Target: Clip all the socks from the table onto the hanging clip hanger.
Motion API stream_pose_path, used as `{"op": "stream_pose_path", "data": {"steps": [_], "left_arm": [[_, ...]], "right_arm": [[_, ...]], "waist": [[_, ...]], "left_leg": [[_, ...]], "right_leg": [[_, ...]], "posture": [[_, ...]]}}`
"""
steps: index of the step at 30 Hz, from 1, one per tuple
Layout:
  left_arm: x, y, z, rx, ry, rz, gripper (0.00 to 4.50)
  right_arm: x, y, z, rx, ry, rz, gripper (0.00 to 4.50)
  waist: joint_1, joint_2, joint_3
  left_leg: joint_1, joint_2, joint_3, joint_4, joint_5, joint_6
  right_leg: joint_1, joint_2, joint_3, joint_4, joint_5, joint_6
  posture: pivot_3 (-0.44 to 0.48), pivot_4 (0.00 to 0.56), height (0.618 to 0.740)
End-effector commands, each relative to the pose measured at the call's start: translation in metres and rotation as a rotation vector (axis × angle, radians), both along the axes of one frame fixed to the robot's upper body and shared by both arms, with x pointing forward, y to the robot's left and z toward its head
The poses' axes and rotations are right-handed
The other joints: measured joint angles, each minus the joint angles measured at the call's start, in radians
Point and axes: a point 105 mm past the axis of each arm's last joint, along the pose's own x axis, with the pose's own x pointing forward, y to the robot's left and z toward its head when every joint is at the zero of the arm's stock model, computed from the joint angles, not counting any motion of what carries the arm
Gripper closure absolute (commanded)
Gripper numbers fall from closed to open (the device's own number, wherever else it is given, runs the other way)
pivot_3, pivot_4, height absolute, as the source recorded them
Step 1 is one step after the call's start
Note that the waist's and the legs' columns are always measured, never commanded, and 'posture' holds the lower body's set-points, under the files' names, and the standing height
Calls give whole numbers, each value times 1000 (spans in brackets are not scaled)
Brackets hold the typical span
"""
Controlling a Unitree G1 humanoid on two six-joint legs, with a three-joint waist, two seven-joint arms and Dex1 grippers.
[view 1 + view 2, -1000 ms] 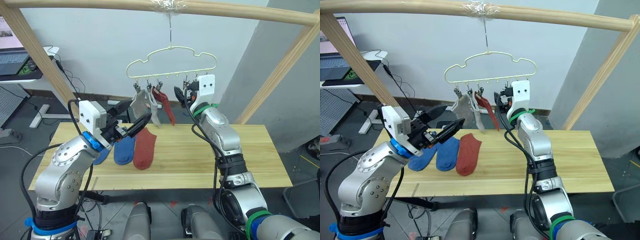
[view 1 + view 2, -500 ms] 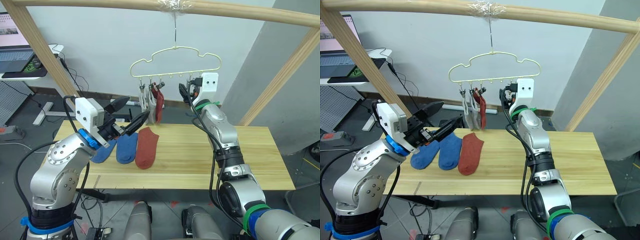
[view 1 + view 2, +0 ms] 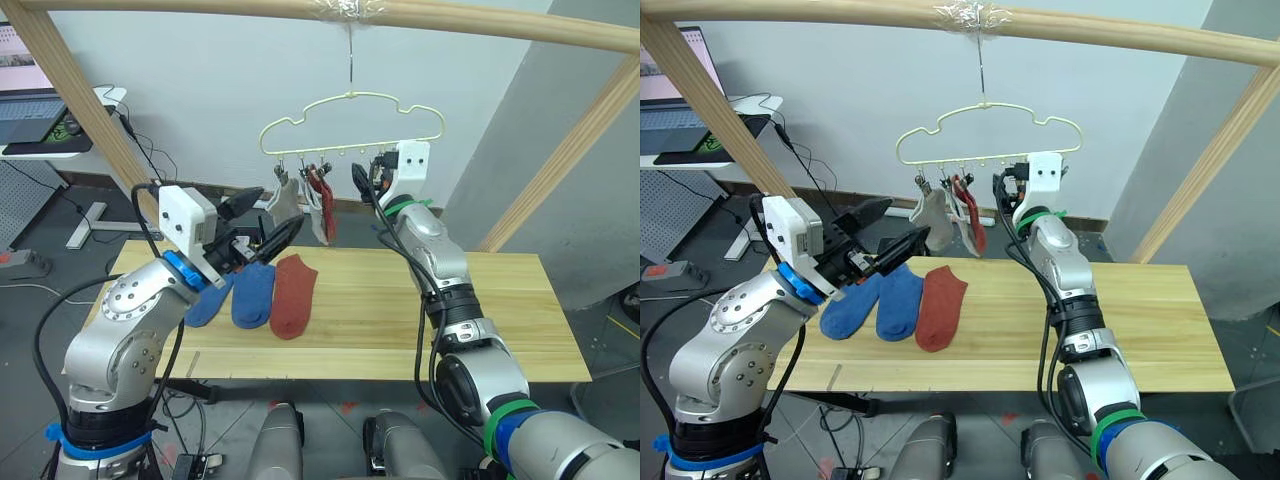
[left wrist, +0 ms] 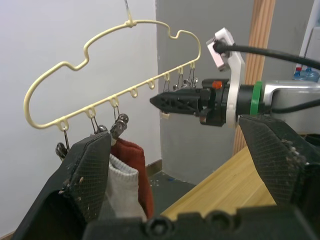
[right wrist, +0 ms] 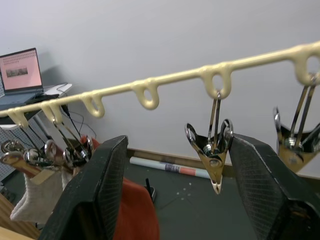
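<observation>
Left tool (image 3: 262, 222) open and empty, right tool (image 5: 170, 190) open, hanging socks (image 3: 300, 203) overlapping

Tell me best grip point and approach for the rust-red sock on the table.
Probably the cuff end of the rust-red sock, the far end nearest the clip hanger. It lies flat and lengthwise on the table, with a blue sock close along its left, so come from above with the left pincer, which is open.

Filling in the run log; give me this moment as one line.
hung: three socks on clip hanger | on table: two blue, one rust-red sock | left gripper open, empty | right gripper open around clip
</observation>
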Motion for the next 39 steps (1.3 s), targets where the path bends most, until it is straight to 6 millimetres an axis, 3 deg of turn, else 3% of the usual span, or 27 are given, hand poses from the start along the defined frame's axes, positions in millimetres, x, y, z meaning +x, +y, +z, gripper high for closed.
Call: {"op": "stream_pose_path", "data": {"steps": [1,28,35,39], "left_arm": [[-9,-7,10,3,-38,-20,0],[-9,3,-5,-10,-9,-7,0],[-10,0,-7,-12,-7,-12,0],[-11,-1,-7,-14,-3,-15,0]], "right_arm": [[-1,2,23,39,-73,9,1257],[7,-3,29,55,-91,-20,1257],[8,-4,28,56,-87,-21,3620],[8,-5,28,54,-87,-23,4485]], "waist": [[1,0,0],[7,1,1],[8,2,1],[8,2,1]], "left_leg": [[0,0,0,0,0,0],[0,0,0,-3,0,0],[0,0,0,-3,0,0],[0,0,0,-3,0,0]], "right_leg": [[0,0,0,0,0,0],[0,0,0,-5,0,0],[0,0,0,-5,0,0],[0,0,0,-5,0,0]], "posture": [[167,180,740],[169,185,740],[168,186,740],[167,187,740]]}}
